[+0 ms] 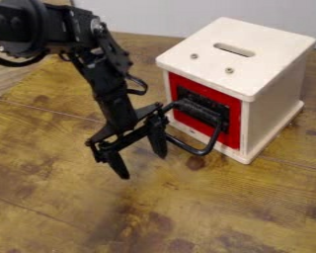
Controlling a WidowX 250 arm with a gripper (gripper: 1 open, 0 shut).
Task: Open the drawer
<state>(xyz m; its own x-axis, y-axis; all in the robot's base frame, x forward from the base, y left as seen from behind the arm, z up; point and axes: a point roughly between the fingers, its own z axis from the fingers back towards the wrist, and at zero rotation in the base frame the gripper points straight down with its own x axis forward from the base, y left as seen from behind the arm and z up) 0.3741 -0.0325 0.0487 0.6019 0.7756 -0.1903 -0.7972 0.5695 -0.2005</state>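
The drawer (204, 106) has a red front with a dark recessed centre, set in a cream wooden cube (249, 69) at the right. Its black rounded loop handle (208, 131) sticks out toward the lower left and rests low near the table. The drawer front looks flush with the cube. My black gripper (137, 156) hangs from the arm (98, 74) just left of the handle, pointing down at the table. Its two fingers are spread apart and hold nothing. The right finger (161, 146) is close to the handle loop.
The cube has a slotted top panel (235, 48) and stands on a worn wooden table (68, 208). Bare table lies in front of and left of the gripper.
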